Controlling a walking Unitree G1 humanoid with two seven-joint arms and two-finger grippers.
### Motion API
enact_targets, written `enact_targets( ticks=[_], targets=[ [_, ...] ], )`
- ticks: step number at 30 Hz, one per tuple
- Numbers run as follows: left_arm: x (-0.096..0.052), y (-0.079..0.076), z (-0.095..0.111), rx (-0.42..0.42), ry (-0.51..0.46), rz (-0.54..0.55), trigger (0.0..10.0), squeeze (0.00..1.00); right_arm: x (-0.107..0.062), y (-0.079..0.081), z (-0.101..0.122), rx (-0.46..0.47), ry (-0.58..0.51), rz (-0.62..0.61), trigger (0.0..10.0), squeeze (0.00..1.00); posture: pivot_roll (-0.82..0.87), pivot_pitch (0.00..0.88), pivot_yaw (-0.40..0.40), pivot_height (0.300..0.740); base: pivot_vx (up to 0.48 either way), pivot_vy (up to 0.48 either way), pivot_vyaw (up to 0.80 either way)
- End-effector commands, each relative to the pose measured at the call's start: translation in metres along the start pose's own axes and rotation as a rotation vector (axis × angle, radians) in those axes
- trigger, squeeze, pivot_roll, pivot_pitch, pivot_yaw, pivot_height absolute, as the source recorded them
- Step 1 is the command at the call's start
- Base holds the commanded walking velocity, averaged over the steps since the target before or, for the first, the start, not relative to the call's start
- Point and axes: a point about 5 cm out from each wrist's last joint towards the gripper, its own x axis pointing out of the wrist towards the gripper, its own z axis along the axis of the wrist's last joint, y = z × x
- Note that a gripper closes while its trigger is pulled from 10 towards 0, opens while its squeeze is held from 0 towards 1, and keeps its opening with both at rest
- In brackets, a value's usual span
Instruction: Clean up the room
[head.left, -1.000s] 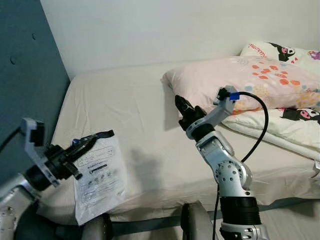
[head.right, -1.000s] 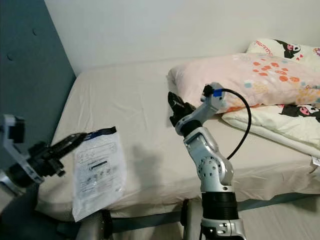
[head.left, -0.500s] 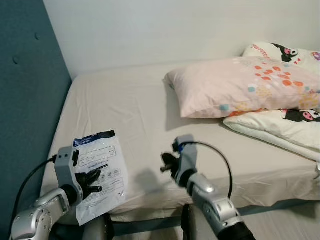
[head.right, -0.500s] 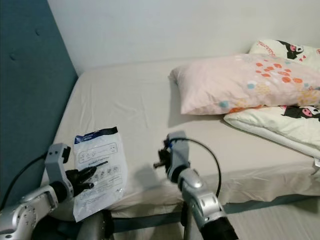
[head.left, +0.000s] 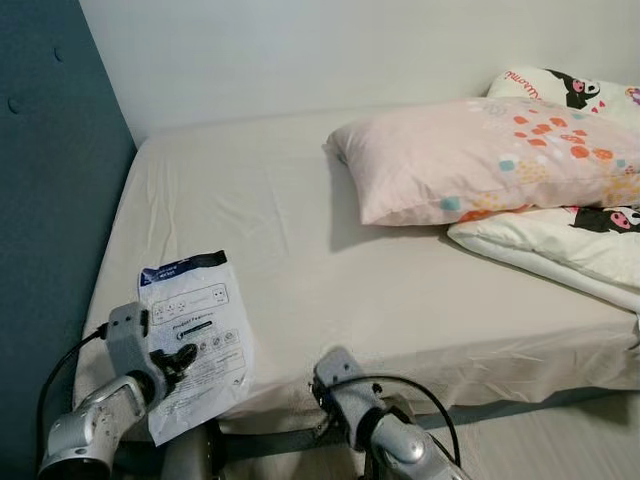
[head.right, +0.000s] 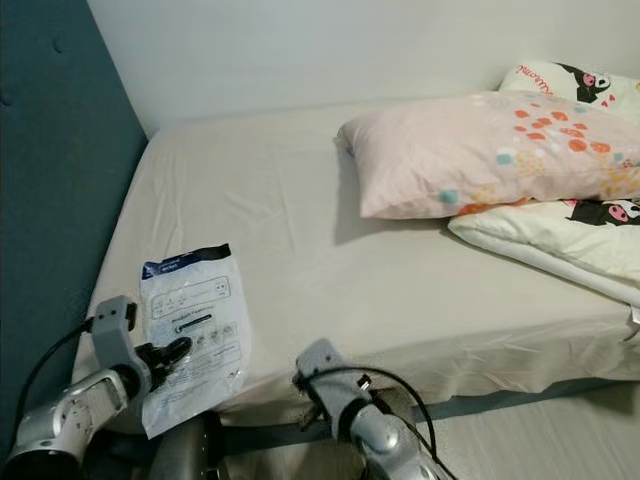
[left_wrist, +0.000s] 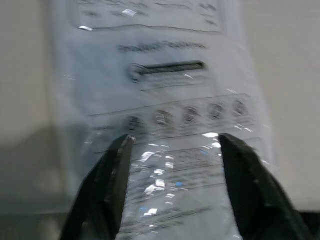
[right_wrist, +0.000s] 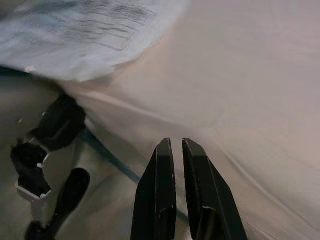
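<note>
Headboard panel (head.left: 50, 230): one, teal, padded, with button dimples, on the outer side of the left gripper.
Left gripper (head.left: 180, 357): low at the bed's near corner; its two black fingers (left_wrist: 112, 185) are spread apart over the lower part of the packet, with nothing clamped between them.
Packet (head.left: 195, 335): one, flat, glossy white plastic with a dark blue top band and printed text and icons; it lies on the sheet at the bed's near corner, its lower end drooping over the edge, directly ahead of the left gripper.
Bed (head.left: 300, 240): one mattress under a cream fitted sheet, softly wrinkled, ahead of both grippers.
Right gripper (right_wrist: 180, 190): low at the near edge of the bed; its slim black fingers are nearly closed, a thin slit between them, holding nothing.
Pillow (head.left: 480, 155): one, plump, pale pink with orange, red and teal spots, far beyond the right gripper.
Quilt (head.left: 560, 245): one, folded, white with black cartoon figures, under and beside the pillow.
</note>
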Motion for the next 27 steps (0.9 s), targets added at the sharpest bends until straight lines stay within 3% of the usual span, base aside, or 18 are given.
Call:
enact_targets(
  ticks=[1, 5, 12, 16, 17, 19, 20, 24, 27],
  targets=[
    [-0.006, 0.018, -0.003, -0.035, 0.021, 0.046, 10.0, 1.00, -0.005, 0.008, -0.004, -0.029, -0.017, 0.028, 10.0, 0.00, -0.03, 0.260, -0.028, 0.570, 0.000, 0.000, 0.00],
    [-0.012, 0.035, -0.014, -0.177, 0.078, 0.048, 10.0, 1.00, -0.008, 0.011, -0.008, 0.004, -0.016, 0.033, 10.0, 0.00, -0.04, 0.263, -0.027, 0.570, 0.000, 0.000, 0.00],
    [-0.015, 0.048, -0.029, -0.290, 0.147, 0.040, 10.0, 1.00, -0.003, 0.011, 0.000, 0.052, -0.046, 0.027, 10.0, 0.00, -0.04, 0.273, -0.036, 0.570, 0.000, 0.000, 0.00],
    [-0.019, 0.057, -0.044, -0.339, 0.196, 0.056, 10.0, 1.00, 0.002, 0.008, 0.015, 0.126, -0.121, 0.031, 10.0, 0.00, -0.06, 0.294, -0.051, 0.570, 0.000, 0.000, 0.00],
    [-0.019, 0.058, -0.047, -0.345, 0.205, 0.067, 10.0, 0.71, 0.002, 0.006, 0.019, 0.135, -0.144, 0.032, 10.0, 0.00, -0.06, 0.298, -0.053, 0.570, 0.000, 0.000, 0.00],
    [-0.019, 0.058, -0.047, -0.345, 0.205, 0.067, 10.0, 0.71, 0.002, 0.006, 0.019, 0.135, -0.144, 0.032, 10.0, 0.00, -0.06, 0.298, -0.053, 0.570, 0.000, 0.000, 0.00],
    [-0.020, 0.059, -0.049, -0.340, 0.209, 0.074, 10.0, 0.00, 0.002, 0.005, 0.021, 0.137, -0.158, 0.034, 10.0, 0.00, -0.07, 0.301, -0.055, 0.570, 0.000, 0.000, 0.00],
    [-0.020, 0.061, -0.052, -0.326, 0.216, 0.082, 10.0, 0.00, 0.002, 0.005, 0.023, 0.137, -0.167, 0.037, 10.0, 0.00, -0.08, 0.301, -0.057, 0.570, 0.000, 0.000, 0.00],
    [-0.019, 0.057, -0.057, -0.442, 0.199, 0.037, 10.0, 0.00, 0.000, 0.003, 0.022, 0.162, -0.170, 0.034, 10.0, 0.00, -0.08, 0.301, -0.058, 0.570, 0.000, 0.000, 0.00]
  ],
)
